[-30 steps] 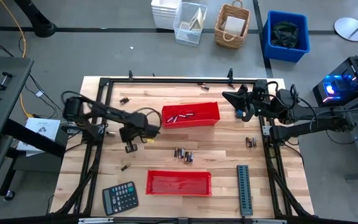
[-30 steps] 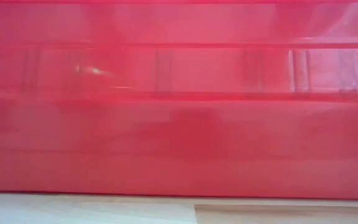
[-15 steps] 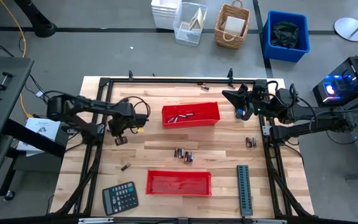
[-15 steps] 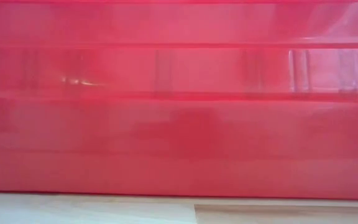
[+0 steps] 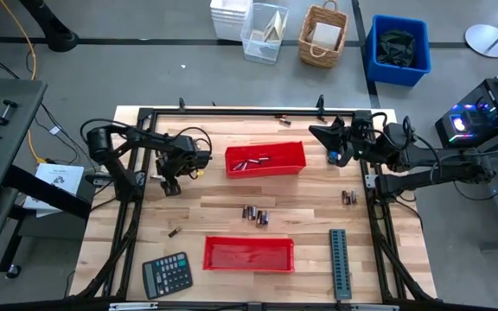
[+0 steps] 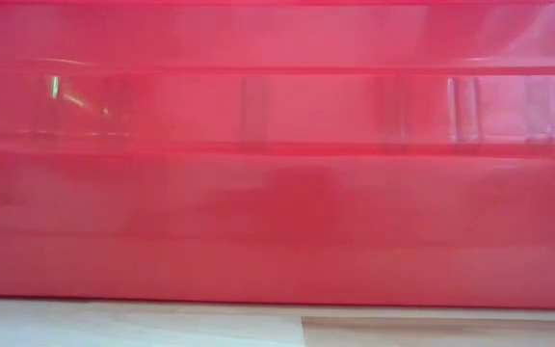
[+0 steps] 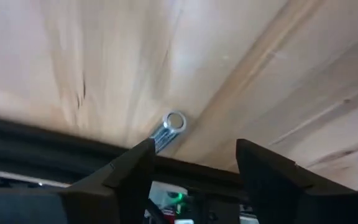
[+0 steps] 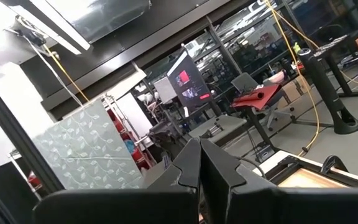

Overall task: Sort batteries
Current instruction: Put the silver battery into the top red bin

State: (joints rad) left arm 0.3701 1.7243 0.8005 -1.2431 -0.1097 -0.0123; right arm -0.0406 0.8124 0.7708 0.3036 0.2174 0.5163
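Note:
My left gripper [image 5: 171,185] hangs low over the table's left part, beside the black frame rail [image 5: 142,177], slanting down. It is open [image 7: 194,158]. One battery [image 7: 169,126] lies on the wood just beyond its fingertips, close to one finger and not between them. The far red tray [image 5: 264,159] holds a few batteries. The near red tray [image 5: 248,253] fills the low view [image 6: 277,193]. More batteries lie loose on the wood: a cluster [image 5: 255,214], a pair [image 5: 348,198] and a single one [image 5: 175,232]. My right gripper [image 5: 331,143] waits raised at the far right, shut [image 8: 199,155].
A grey ridged strip [image 5: 340,262] lies at the near right and a calculator [image 5: 167,274] at the near left. The black frame runs round the table's edges. The cluster of batteries lies between the two trays.
My left gripper has moved a little toward the table's left and far edges, sinking a little, and its fingers have come apart. My right arm has kept still.

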